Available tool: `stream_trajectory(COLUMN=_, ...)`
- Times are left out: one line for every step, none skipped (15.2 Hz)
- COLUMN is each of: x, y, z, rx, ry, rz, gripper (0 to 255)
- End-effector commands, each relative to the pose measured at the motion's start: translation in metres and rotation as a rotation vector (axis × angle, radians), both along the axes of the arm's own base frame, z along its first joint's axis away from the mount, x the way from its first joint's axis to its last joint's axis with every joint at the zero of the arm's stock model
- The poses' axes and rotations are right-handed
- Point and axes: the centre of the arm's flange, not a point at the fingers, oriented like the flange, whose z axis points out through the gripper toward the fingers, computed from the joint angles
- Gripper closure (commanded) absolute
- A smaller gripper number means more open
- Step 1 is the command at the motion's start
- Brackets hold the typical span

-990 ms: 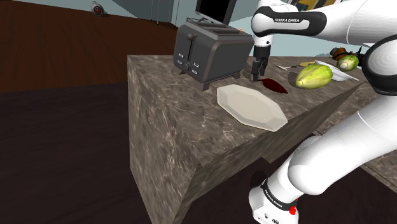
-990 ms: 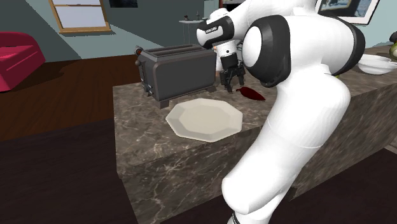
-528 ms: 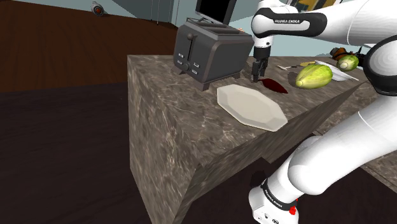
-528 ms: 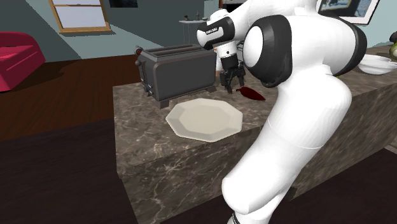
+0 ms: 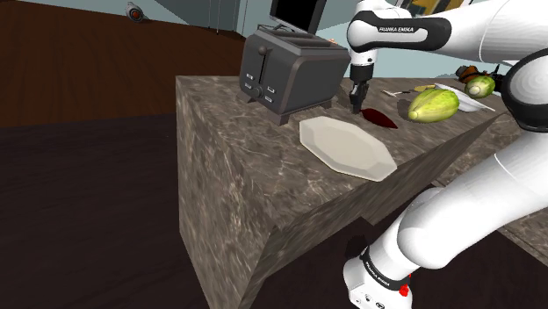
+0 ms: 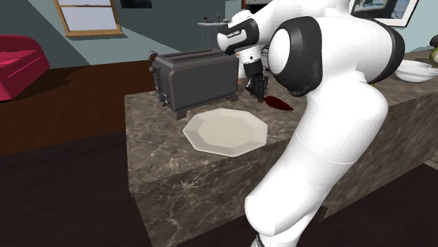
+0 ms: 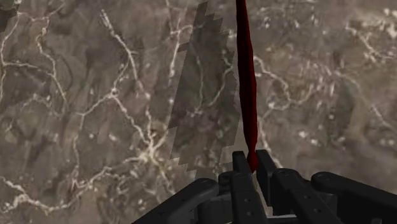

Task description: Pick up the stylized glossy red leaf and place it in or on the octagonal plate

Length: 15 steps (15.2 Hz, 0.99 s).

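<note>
The black gripper (image 7: 253,167) is seen drawn nearly together, its two fingers (image 7: 240,184) clamped on the near tip of the red leaf (image 7: 247,83), with only the leaf's thin edge left between them. From the wrist view the leaf is presented edge-on as a narrow, glossy, dark red strip, slightly wavy, running straight away from the fingertips over the countertop (image 7: 95,95). In the shoulder view the gripper (image 5: 356,107) is pointed straight down at the counter (image 5: 219,140), and the leaf (image 5: 381,118) is stretched out from it as a flat, pointed, dark red blade lying low on the surface, just beyond the far edge of the octagonal plate (image 5: 347,147). Whether the leaf is raised off the stone cannot be told. The plate is shown as a plain, pale, matte, shallow dish with straight-cut sides. The counter is rendered as brown-grey stone with pale veins and a sharp, blocky edge. A dark grey boxy toaster (image 5: 290,72) is set beside the gripper, and a knobbly yellow-green vegetable (image 5: 432,105) is placed past the leaf. In the second exterior view the gripper (image 6: 257,90), leaf (image 6: 279,104), plate (image 6: 226,131) and toaster (image 6: 196,77) are grouped closely.
</note>
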Motion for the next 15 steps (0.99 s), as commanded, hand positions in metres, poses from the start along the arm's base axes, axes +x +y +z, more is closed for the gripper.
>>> stream_trajectory(x=0.000, y=0.000, z=0.000, rx=0.000, ry=0.000, rz=0.000, gripper=255)
stream_trajectory(x=0.000, y=0.000, z=0.000, rx=0.000, ry=0.000, rz=0.000, gripper=255)
stream_trajectory(x=0.000, y=0.000, z=0.005, rx=0.000, ry=0.000, rz=0.000, gripper=255)
stream_trajectory(x=0.000, y=0.000, z=0.011, rx=0.000, ry=0.000, rz=0.000, gripper=255)
stream_trajectory(x=0.000, y=0.000, z=0.016, rx=0.000, ry=0.000, rz=0.000, gripper=255)
stream_trajectory(x=0.000, y=0.000, z=0.021, rx=0.000, ry=0.000, rz=0.000, gripper=255)
stream_trajectory(x=0.000, y=0.000, z=0.026, rx=0.000, ry=0.000, rz=0.000, gripper=255)
stream_trajectory(x=0.000, y=0.000, z=0.032, rx=0.000, ry=0.000, rz=0.000, gripper=255)
stream_trajectory(x=0.000, y=0.000, z=0.037, rx=0.000, ry=0.000, rz=0.000, gripper=255)
stream_trajectory(x=0.000, y=0.000, z=0.042, rx=0.000, ry=0.000, rz=0.000, gripper=255)
stream_trajectory(x=0.000, y=0.000, z=0.047, rx=0.000, ry=0.000, rz=0.000, gripper=255)
stream_trajectory(x=0.000, y=0.000, z=0.053, rx=0.000, ry=0.000, rz=0.000, gripper=255)
stream_trajectory(x=0.000, y=0.000, z=0.058, rx=0.000, ry=0.000, rz=0.000, gripper=255)
stream_trajectory(x=0.000, y=0.000, z=0.063, rx=0.000, ry=0.000, rz=0.000, gripper=255)
stream_trajectory(x=0.000, y=0.000, z=0.069, rx=0.000, ry=0.000, rz=0.000, gripper=255)
